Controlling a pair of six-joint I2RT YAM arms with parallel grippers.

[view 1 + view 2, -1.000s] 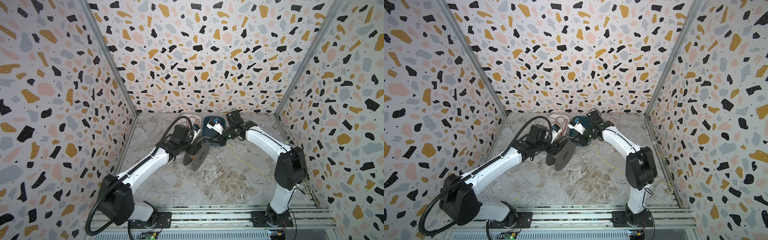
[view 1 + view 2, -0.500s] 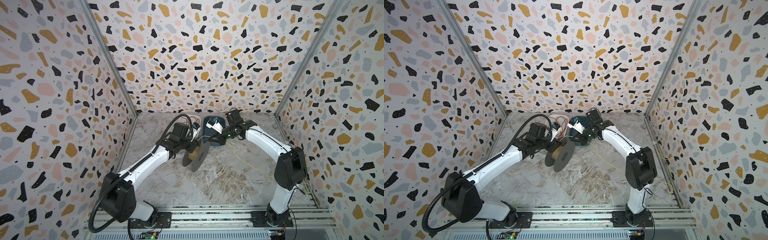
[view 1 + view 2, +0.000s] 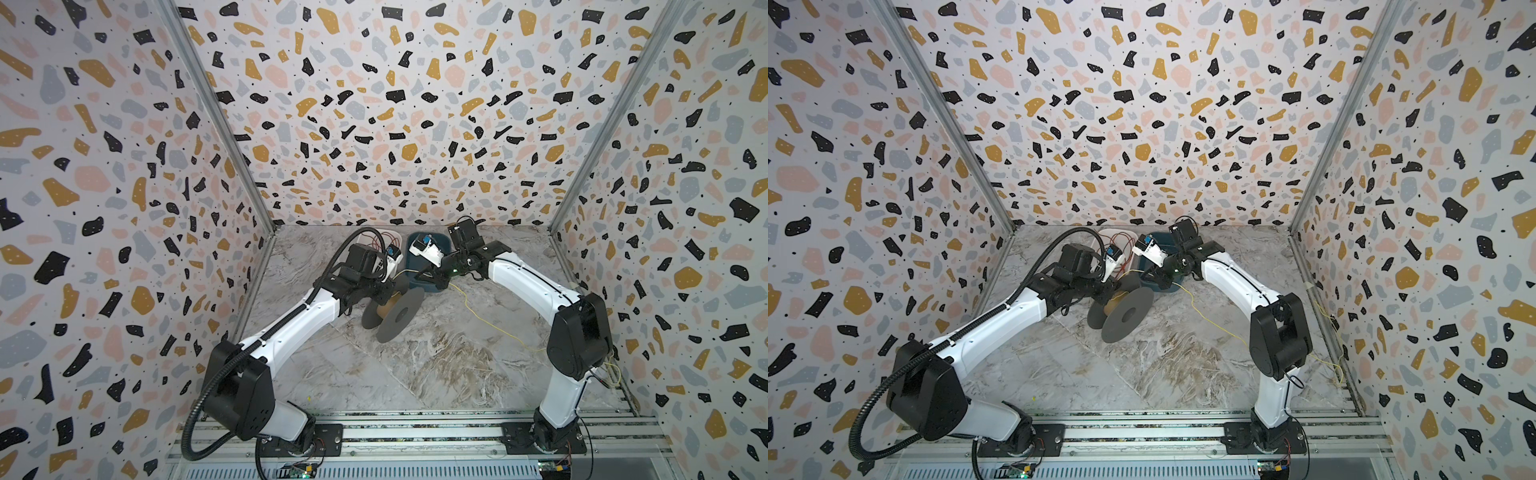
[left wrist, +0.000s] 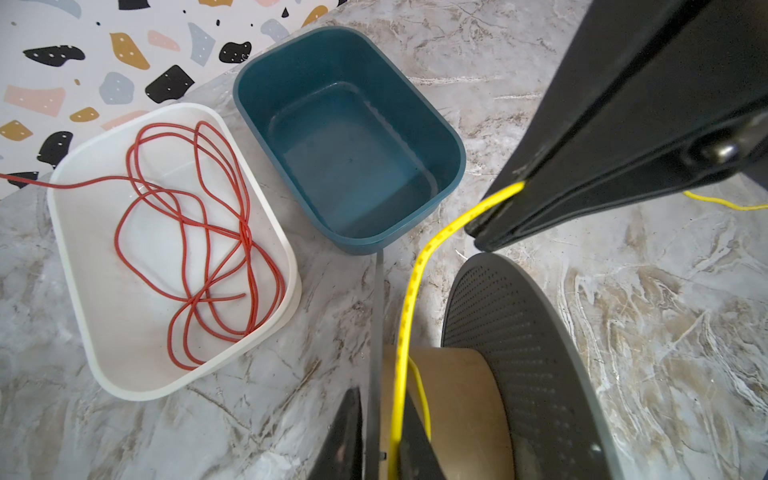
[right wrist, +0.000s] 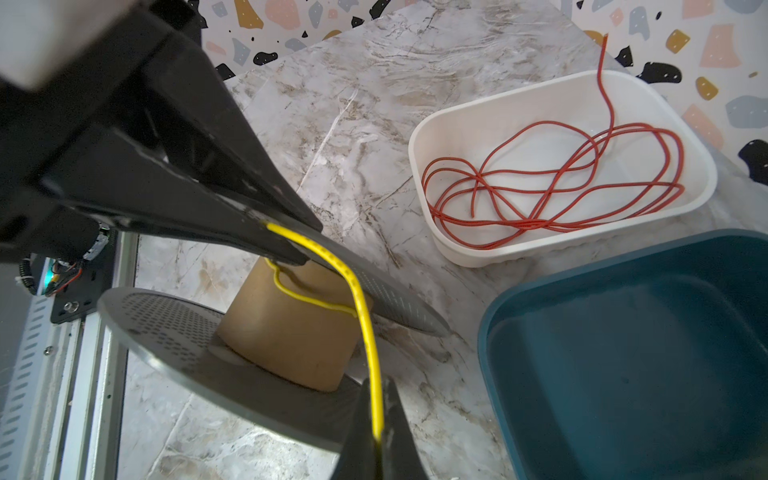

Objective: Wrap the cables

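Note:
A yellow cable (image 4: 411,282) runs from the cardboard core of a grey spool (image 3: 399,316) up to my right gripper (image 5: 376,415), which is shut on it. From there it trails over the table toward the right wall (image 3: 1217,324). My left gripper (image 4: 380,440) is shut on the spool's far flange with the yellow cable pinched against it. In both top views the two grippers (image 3: 388,286) (image 3: 419,276) are a short gap apart, the left at the tilted spool and the right by the blue bin. A red cable (image 4: 187,232) lies in loose loops in a white tray (image 4: 62,216).
An empty dark blue bin (image 4: 453,137) stands beside the white tray at the back wall, right behind the spool. Patterned walls close in the marble table on three sides. Aluminium rails (image 3: 415,432) run along the front edge.
My left gripper's jaws have closed from wide open onto the spool's flange and the yellow cable. The right gripper has kept its grip and place.

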